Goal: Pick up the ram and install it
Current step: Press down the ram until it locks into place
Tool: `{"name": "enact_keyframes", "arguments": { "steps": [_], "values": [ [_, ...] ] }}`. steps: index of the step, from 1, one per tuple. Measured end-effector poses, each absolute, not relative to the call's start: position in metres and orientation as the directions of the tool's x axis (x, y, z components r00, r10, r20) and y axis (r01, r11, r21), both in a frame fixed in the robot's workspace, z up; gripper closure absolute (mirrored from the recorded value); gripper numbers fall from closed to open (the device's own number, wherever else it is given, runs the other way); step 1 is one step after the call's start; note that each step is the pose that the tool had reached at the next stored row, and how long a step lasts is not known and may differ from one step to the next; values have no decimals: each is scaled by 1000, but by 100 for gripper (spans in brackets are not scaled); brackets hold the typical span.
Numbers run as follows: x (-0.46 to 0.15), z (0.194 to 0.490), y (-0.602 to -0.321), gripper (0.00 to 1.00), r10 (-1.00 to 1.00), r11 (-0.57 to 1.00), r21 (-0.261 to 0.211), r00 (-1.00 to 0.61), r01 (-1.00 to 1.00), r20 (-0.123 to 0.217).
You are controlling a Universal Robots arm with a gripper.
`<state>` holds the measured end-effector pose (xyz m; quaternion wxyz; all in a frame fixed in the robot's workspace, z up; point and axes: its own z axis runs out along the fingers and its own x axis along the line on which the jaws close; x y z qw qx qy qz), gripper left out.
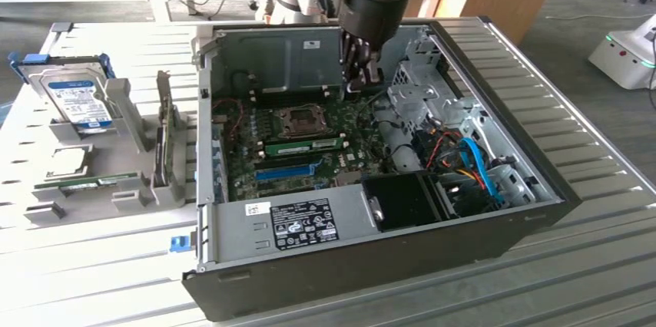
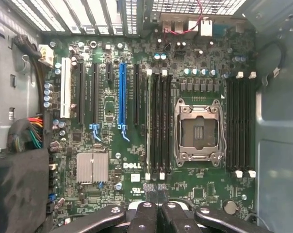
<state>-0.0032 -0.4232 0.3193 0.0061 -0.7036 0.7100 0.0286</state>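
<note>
A ram stick (image 1: 307, 145), thin and green, stands on edge in a motherboard slot beside the CPU socket (image 1: 303, 120), inside the open computer case (image 1: 359, 258). In the wrist view it shows edge-on as a pale line (image 2: 148, 121) in the slot nearest the long blue slot (image 2: 121, 94). My gripper (image 1: 359, 85) hangs above the motherboard toward the case's back wall, apart from the stick. Its black fingers (image 2: 149, 190) are pressed together with nothing between them. A second green stick (image 1: 94, 183) lies in the grey holder on the exterior view's left.
A silver hard drive (image 1: 77, 97) with a blue label stands in the grey rack (image 1: 134, 123) left of the case. Inside the case are a black fan shroud (image 1: 405, 200), blue and orange cables (image 1: 477, 170), and metal drive cages (image 1: 420, 85). A white machine (image 1: 625, 54) stands far right.
</note>
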Motion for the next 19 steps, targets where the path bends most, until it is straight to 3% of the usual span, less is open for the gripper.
{"name": "enact_keyframes", "arguments": {
  "steps": [19],
  "values": [
    [-3,297,-423,89,-999,8,32,-10,-999,-49]
  ]
}}
